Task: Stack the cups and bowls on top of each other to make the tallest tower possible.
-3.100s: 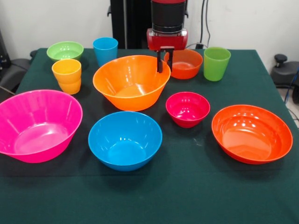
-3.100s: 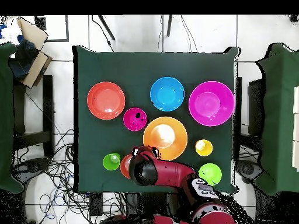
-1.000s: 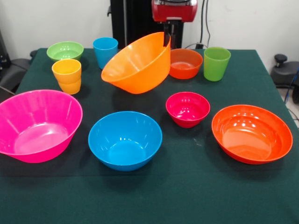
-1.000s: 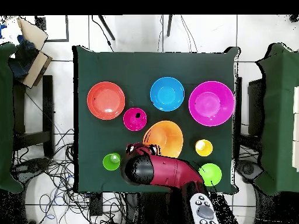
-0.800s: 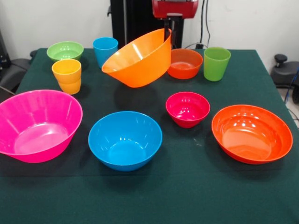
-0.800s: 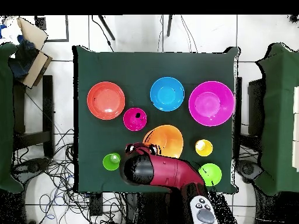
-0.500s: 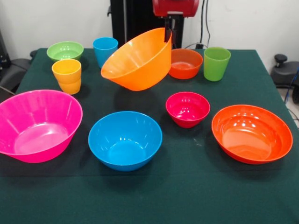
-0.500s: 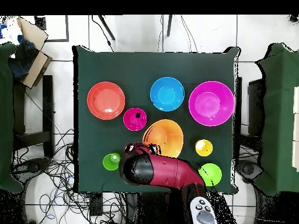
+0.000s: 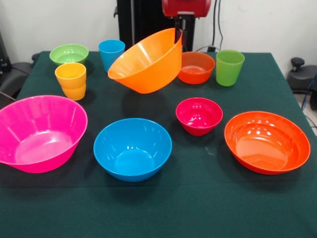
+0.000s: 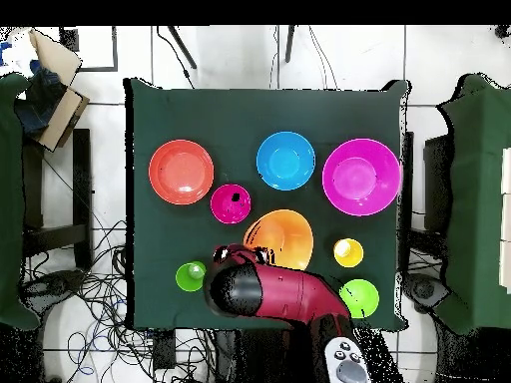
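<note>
My gripper is shut on the rim of the big orange bowl and holds it tilted in the air above the table's far middle; the bowl also shows in the overhead view. On the green cloth stand the big pink bowl, the medium blue bowl, the small magenta bowl, the wide red-orange bowl, the small orange-red bowl and the small green bowl. The green cup, the blue cup and the yellow-orange cup stand upright. Nothing is stacked.
The arm covers the small orange-red bowl and the blue cup in the overhead view. The table's edge is at the front. Other tables stand beside the table.
The big orange bowl was gripped by its rim and lifted off the table, tilting. Over the last second it has hung almost in place, swaying slightly.
</note>
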`<state>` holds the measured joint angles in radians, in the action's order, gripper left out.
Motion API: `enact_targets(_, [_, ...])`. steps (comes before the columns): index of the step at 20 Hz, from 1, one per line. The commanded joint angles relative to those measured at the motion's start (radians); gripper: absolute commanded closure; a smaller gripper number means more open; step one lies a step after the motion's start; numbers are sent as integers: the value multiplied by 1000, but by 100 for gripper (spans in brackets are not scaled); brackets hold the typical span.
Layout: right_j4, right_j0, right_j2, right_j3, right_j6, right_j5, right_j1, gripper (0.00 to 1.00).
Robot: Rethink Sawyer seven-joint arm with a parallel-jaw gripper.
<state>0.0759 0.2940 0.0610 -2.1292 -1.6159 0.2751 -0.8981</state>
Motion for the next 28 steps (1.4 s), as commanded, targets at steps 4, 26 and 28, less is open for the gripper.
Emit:
enact_targets(4, [-51, -39, 34, 43, -117, 284, -94, 100])
enact_targets(26, [-42, -55, 60, 211, -92, 418, -79, 100])
enact_targets(28, [-41, -58, 57, 219, -99, 413, -72, 100])
